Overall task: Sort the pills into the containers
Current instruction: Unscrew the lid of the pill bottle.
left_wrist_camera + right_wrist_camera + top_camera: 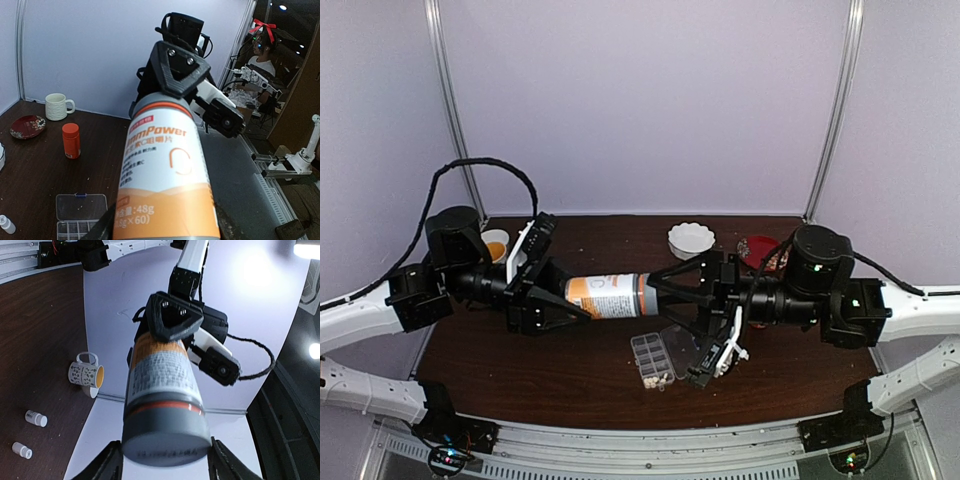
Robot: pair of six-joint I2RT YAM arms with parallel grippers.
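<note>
bottle: fills your view, grey cap toward the lens, orange-and-white label behind
right gripper: your fingers hug both sides of the cap
left gripper: clamped on the far end
mug: on the brown table, yellow inside
small white bottles: two, just below the mug

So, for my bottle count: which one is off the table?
The large grey-capped orange-and-white bottle, held between the left tool and right tool; the small orange bottle and two tiny white bottles rest on the table.
</note>
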